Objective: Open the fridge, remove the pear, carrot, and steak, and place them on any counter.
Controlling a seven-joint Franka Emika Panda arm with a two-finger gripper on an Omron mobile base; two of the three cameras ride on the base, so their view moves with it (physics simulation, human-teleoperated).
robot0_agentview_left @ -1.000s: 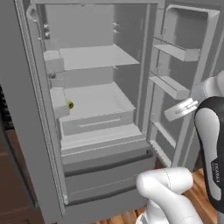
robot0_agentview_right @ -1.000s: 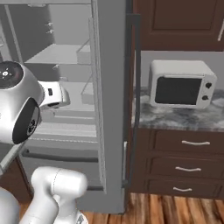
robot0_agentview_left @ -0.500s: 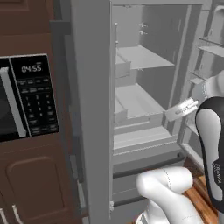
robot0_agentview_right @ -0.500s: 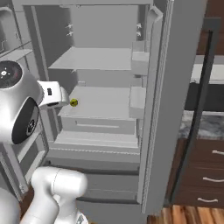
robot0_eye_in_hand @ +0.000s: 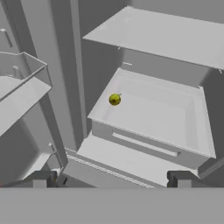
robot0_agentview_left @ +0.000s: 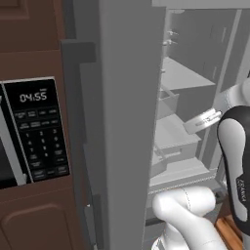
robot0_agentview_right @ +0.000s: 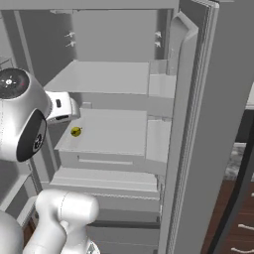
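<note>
The gripper (robot0_eye_in_hand: 111, 178) is spread wide with nothing between its two dark tips, facing into the open fridge (robot0_eye_in_hand: 166, 39). The pear (robot0_eye_in_hand: 114, 99) lies ahead of the gripper, well apart from it, near the left edge of a pale shelf tray (robot0_eye_in_hand: 179, 131), with a flat shelf above it and a lower ledge between the tray and the fingertips (robot0_eye_in_hand: 41, 178). Left of the arm stands a dark brown cabinet (robot0_agentview_left: 34, 39) with a black microwave (robot0_agentview_left: 34, 129)
</note>
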